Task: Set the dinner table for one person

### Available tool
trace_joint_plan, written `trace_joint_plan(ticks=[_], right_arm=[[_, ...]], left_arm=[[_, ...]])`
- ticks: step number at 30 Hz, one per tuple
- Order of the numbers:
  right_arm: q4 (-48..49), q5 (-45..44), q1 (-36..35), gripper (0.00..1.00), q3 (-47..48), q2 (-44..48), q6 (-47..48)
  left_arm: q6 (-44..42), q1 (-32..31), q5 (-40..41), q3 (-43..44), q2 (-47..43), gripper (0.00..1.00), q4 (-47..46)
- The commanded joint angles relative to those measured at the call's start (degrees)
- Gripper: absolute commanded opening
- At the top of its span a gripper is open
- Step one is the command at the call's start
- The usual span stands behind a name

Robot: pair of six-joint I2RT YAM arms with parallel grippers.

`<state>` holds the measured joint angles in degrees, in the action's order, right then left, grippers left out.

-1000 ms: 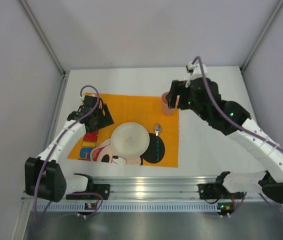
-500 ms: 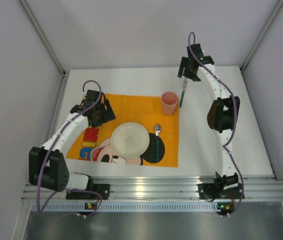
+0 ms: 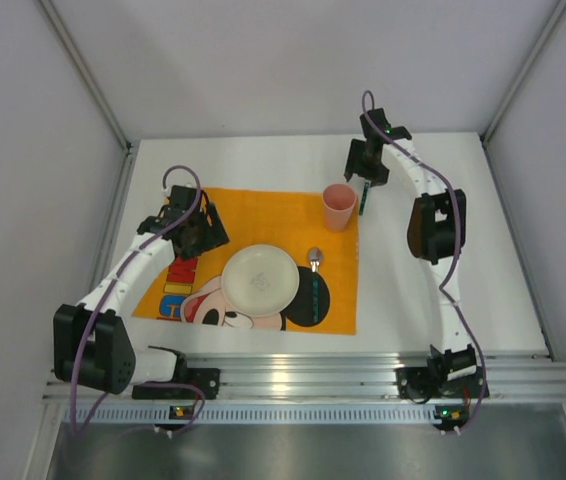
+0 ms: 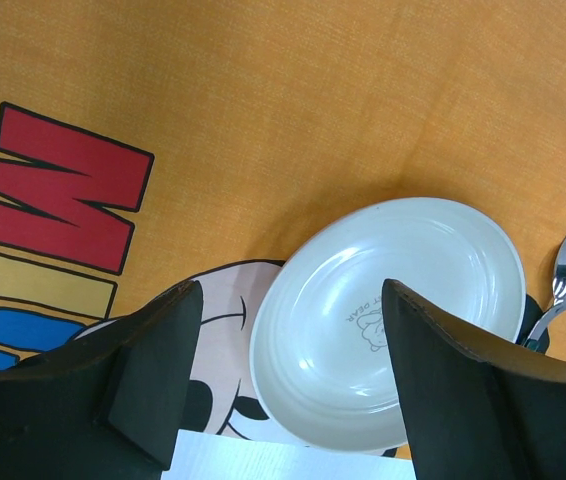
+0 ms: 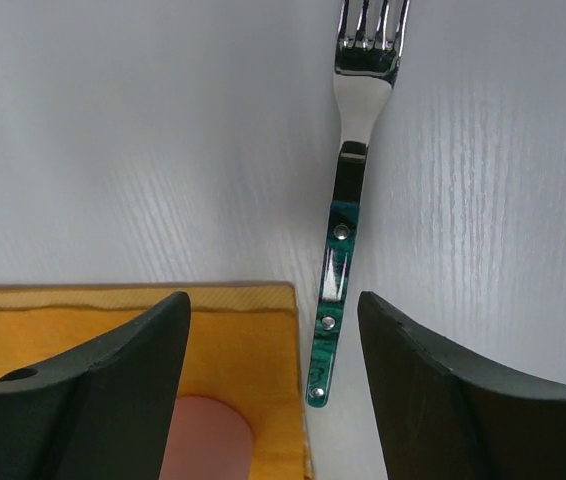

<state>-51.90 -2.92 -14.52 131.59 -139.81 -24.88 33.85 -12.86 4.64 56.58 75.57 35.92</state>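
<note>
Beneath the right gripper (image 5: pixel 271 297), its fingers (image 5: pixel 83 385) spread wide and holding nothing, lies the dinner table (image 5: pixel 143 150), a fork (image 5: pixel 346 200) seemingly flat upon it; grey walls (image 3: pixel 293 60) surround.

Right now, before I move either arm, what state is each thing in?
Plate: upright, empty, on the mat.
Cup: upright, on the mat's far right corner.
Spoon: flat on the mat, right of the plate.
Fork: flat on the table, off the mat, ungripped.
Left hand: open, empty.
Right hand: open, empty, over the fork.
</note>
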Motion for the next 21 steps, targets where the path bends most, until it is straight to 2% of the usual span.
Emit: trace_joint_plan(ticks=[1, 8, 12, 17, 18, 20, 21], right_arm=[[0.0, -3.0, 0.0, 0.68, -0.4, -0.6, -2.2], [0.1, -3.7, 0.0, 0.66, -0.1, -1.9, -2.7], [0.0, -3.2, -0.1, 0.59, 0.8, -3.7, -3.3], [-0.1, -3.9, 0.0, 0.4, 1.8, -6.1, -3.6], [-0.1, -4.2, 0.0, 0.33, 2.1, -6.3, -3.6], [-0.2, -4.8, 0.0, 0.28, 2.5, -6.9, -3.5], [-0.2, -4.9, 0.0, 0.21, 2.6, -7.1, -3.5]], left_arm=[[-1.3, 0.0, 1.4, 0.2, -1.5, 0.77, -0.3], [-2.1, 0.0, 2.2, -0.2, -1.2, 0.77, 0.5], [-2.6, 0.1, 2.3, 0.9, -0.4, 0.77, 0.8], [-3.2, 0.1, 2.6, 1.7, 0.6, 0.77, 1.4], [-3.3, 0.1, 2.5, 2.0, 0.7, 0.77, 1.4], [-3.4, 0.2, 2.6, 2.1, 1.1, 0.77, 1.8], [-3.5, 0.2, 2.7, 2.3, 1.2, 0.77, 1.8]])
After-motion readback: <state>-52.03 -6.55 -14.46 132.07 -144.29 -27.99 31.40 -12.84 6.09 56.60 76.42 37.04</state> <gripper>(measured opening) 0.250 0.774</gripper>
